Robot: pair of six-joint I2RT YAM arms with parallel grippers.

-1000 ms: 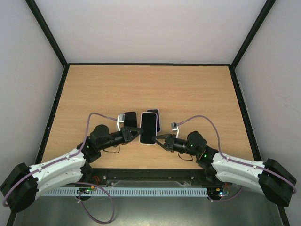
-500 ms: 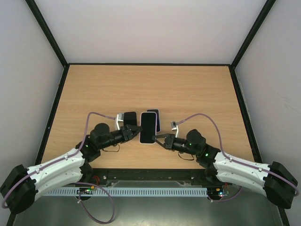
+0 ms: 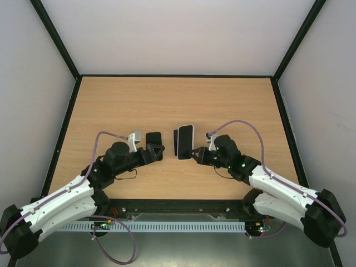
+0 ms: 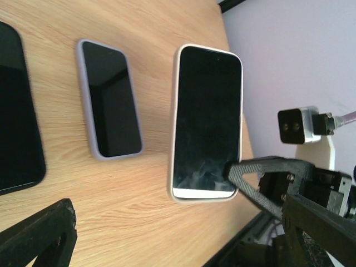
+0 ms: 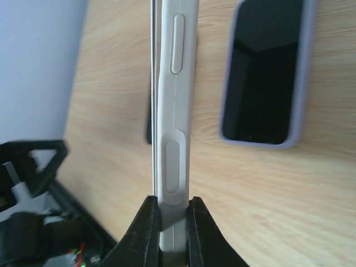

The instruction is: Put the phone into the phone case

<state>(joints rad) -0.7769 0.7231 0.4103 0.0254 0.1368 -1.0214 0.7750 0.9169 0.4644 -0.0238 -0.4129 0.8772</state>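
Note:
A dark-screened phone in a white phone case (image 3: 185, 142) hangs tilted just above the table at centre. My right gripper (image 3: 194, 154) is shut on its near end. In the right wrist view the case's side with its buttons (image 5: 173, 111) runs up from between the clamped fingers (image 5: 169, 225). The left wrist view shows the cased phone's screen (image 4: 207, 122), with one right finger (image 4: 253, 175) across its lower corner. My left gripper (image 3: 157, 151) stands open to the left, apart from it. Its own fingers frame the bottom corners around (image 4: 178, 245) with nothing between them.
A lavender case with a dark glossy inside (image 4: 108, 100) (image 5: 267, 72) lies flat on the wood just left of the held phone (image 3: 176, 138). A bare black phone (image 3: 153, 137) (image 4: 14, 111) lies farther left, by my left gripper. Black rails edge the table.
My left gripper has opened, let go of the cased phone and pulled back left. My right gripper has carried the phone right and farther away.

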